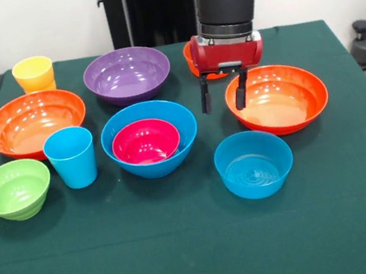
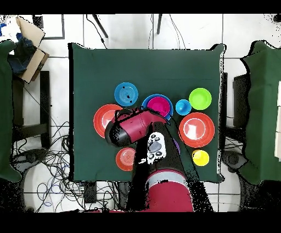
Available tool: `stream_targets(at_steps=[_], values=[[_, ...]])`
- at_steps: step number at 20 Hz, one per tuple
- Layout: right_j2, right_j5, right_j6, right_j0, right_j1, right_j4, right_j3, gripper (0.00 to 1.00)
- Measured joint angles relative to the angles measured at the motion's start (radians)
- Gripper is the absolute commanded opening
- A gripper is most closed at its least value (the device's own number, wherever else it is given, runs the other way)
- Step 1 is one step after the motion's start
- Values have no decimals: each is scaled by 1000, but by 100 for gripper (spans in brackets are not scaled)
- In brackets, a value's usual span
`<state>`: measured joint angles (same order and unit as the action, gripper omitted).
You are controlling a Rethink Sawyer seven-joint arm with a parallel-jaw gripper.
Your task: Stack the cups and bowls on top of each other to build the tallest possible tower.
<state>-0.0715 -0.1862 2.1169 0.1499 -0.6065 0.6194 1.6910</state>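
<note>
So the tower is barely started: only the small magenta bowl (image 1: pixel 145 141) sits nested in the large blue bowl (image 1: pixel 149 138), and everything else is loose around that pair, with the blue cup (image 1: pixel 72 157) and lime green bowl (image 1: pixel 13 190) beside it, the purple bowl (image 1: pixel 127 74) and yellow cup (image 1: pixel 33 74) behind it, and the medium blue bowl (image 1: pixel 253 164) to the right.

The gripper (image 1: pixel 223 94) hangs empty with its fingers spread, over the rim of the big orange bowl (image 1: pixel 277 99) next to the blue one, so my guess is that one's next.

It's all on a dark green tablecloth (image 1: pixel 189 255), with a white wall behind and a tiled floor with cables around the table.
</note>
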Motion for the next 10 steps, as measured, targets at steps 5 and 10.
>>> stream_targets(at_steps=[5,10], values=[[26,0,0,-42,32,0,-30,100],[58,0,0,-87,81,0,-74,100]])
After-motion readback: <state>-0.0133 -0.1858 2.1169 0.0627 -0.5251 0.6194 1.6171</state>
